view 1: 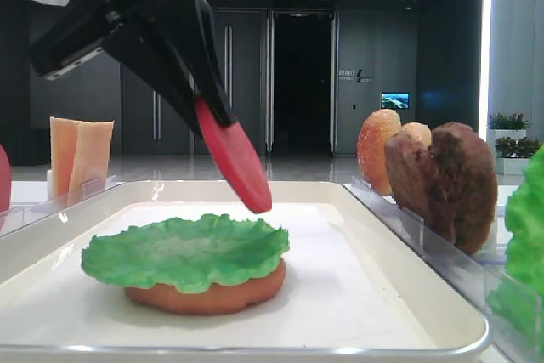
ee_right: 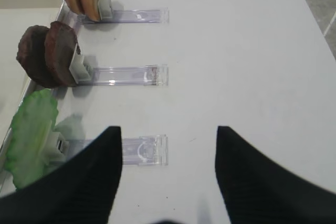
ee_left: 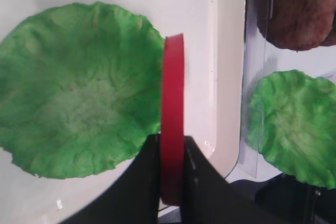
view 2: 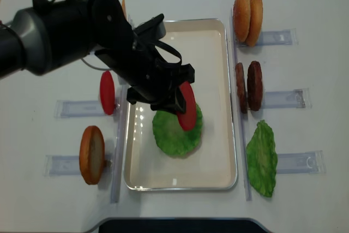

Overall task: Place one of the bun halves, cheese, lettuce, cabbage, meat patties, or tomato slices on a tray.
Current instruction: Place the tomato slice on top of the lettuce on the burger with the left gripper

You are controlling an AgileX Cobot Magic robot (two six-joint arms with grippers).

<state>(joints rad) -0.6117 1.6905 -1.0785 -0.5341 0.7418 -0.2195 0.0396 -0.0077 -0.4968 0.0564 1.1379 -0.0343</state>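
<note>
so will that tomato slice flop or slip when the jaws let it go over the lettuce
Probably stiff: the tomato slice juts straight from the left gripper without sagging. It looks smooth, so it may slide. The lettuce is ruffled and uneven, so it might settle tilted.

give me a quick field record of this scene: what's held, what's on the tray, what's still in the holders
left end effector: shut on a tomato slice, held on edge above the lettuce
right end effector: open, holding nothing, over bare table
tray: bun half with the lettuce on top
left holders: two cheese slices, one tomato slice, one bun half
right holders: two bun halves, two meat patties, one lettuce leaf
</note>
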